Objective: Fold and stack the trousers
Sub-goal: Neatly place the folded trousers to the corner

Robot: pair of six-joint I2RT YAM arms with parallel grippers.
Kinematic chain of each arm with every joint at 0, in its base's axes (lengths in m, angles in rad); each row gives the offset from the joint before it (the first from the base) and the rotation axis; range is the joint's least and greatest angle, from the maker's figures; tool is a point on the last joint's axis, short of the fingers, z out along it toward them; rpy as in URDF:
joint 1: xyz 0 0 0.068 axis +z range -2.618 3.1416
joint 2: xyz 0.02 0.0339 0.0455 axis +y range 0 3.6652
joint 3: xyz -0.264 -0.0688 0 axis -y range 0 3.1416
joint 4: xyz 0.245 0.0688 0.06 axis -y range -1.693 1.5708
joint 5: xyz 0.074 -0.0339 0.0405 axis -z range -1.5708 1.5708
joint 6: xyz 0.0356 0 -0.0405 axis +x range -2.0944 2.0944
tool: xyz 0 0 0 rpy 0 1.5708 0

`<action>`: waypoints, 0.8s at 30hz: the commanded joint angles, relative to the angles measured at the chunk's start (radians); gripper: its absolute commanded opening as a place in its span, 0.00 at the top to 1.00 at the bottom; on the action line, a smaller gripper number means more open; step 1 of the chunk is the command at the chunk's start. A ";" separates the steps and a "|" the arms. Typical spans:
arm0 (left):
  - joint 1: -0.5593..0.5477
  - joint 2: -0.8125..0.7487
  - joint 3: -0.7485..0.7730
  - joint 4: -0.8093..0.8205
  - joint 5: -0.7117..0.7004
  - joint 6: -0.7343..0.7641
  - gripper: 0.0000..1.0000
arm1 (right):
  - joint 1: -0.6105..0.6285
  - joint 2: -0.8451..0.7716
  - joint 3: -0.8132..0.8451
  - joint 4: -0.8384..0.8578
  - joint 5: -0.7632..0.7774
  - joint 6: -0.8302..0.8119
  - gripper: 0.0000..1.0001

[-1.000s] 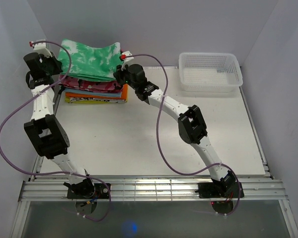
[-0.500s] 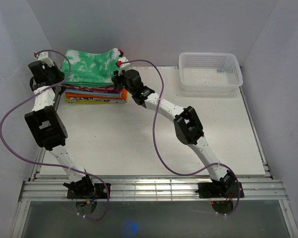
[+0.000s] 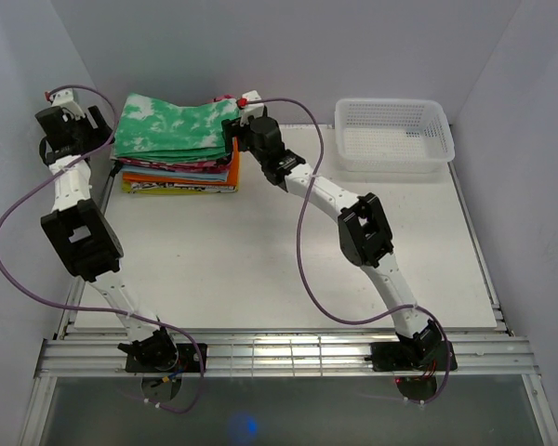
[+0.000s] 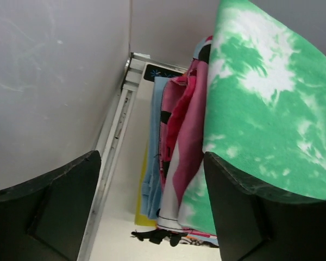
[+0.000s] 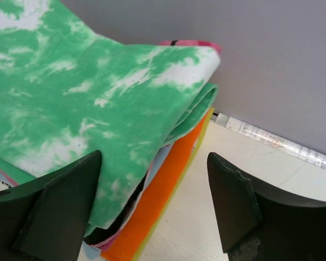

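Note:
The trousers, mint green with white blotches, lie folded on top of the pile of clothes at the table's back left. In the left wrist view the trousers fill the right side, and in the right wrist view the trousers fill the left. My left gripper stands open just left of the pile, its jaws wide with nothing held. At the pile's right edge my right gripper is open too, and its jaws straddle the pile's corner without gripping it.
Under the trousers lie a pink, black and white camouflage garment and orange folded clothes, with a yellow layer at the bottom. A white mesh basket stands at the back right. The left wall is close to my left gripper.
Both grippers have opened and let go of the trousers, which have settled flat onto the pile. Each gripper has drawn a little outward from the pile's ends.

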 commanded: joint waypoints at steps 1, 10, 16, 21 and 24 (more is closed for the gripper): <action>0.009 -0.104 0.067 -0.097 -0.031 0.069 0.04 | -0.061 -0.185 -0.017 0.026 0.065 -0.026 0.13; 0.009 -0.197 0.180 -0.404 0.036 0.144 0.02 | -0.104 -0.482 -0.275 -0.065 -0.015 -0.054 0.07; -0.090 -0.299 0.128 -0.566 0.190 0.267 0.02 | -0.170 -0.701 -0.503 -0.249 -0.035 -0.095 0.10; -0.372 -0.380 -0.092 -0.593 0.134 0.421 0.02 | -0.228 -0.939 -0.834 -0.342 -0.027 -0.201 0.10; -0.506 -0.450 -0.293 -0.516 0.105 0.384 0.02 | -0.276 -1.094 -1.028 -0.413 -0.033 -0.233 0.10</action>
